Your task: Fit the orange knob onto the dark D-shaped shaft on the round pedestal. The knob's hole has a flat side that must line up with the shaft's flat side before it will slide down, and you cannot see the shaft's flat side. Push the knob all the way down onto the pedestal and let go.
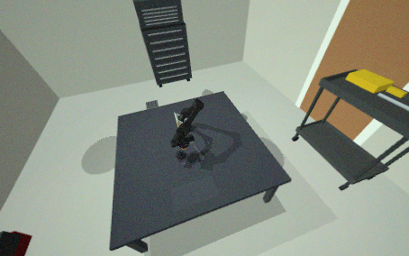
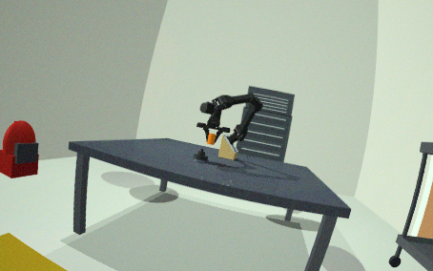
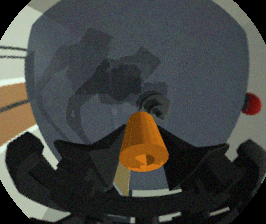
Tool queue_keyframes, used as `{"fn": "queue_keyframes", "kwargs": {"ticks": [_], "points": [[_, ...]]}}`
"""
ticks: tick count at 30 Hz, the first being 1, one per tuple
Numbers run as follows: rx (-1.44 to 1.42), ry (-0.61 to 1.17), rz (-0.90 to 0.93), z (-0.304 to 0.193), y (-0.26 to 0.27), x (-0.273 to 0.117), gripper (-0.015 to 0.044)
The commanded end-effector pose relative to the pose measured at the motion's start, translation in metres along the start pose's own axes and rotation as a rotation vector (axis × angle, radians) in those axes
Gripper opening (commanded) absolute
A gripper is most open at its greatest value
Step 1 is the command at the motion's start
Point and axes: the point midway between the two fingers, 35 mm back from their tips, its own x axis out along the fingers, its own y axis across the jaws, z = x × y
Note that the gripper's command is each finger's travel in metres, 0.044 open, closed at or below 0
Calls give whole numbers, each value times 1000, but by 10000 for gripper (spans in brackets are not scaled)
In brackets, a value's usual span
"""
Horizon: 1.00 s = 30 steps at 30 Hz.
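Observation:
The orange knob (image 2: 212,138) (image 3: 143,140) is held between the fingers of my gripper (image 2: 213,135), which is shut on it. In the top view only a sliver of the knob (image 1: 184,148) shows under the arm. The knob hangs in the air, above the table and apart from the pedestal. The dark round pedestal (image 1: 181,155) (image 2: 200,156) stands on the table (image 1: 144,189) (image 2: 134,155) with its shaft upright. In the exterior view it is below and a little left of the knob. In the wrist view the pedestal (image 3: 154,104) is just beyond the knob, partly in shadow. The shaft's flat side cannot be seen.
A tan wedge-shaped block (image 2: 227,150) with a pale sloped face stands on the table beside the arm's base, right of the pedestal in the exterior view. The arm's shadow lies across the table near the pedestal. A cart (image 1: 351,95) and a drawer cabinet (image 1: 167,50) stand off the table.

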Motion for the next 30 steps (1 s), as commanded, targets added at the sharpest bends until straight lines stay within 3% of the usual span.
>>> {"fn": "queue_keyframes", "kwargs": {"ticks": [1, 10, 30], "points": [[-6, -7, -8, -1, -18, 1, 0], [-10, -7, -4, -5, -43, 10, 0], [-13, -7, -3, -4, -44, 32, 0]]}}
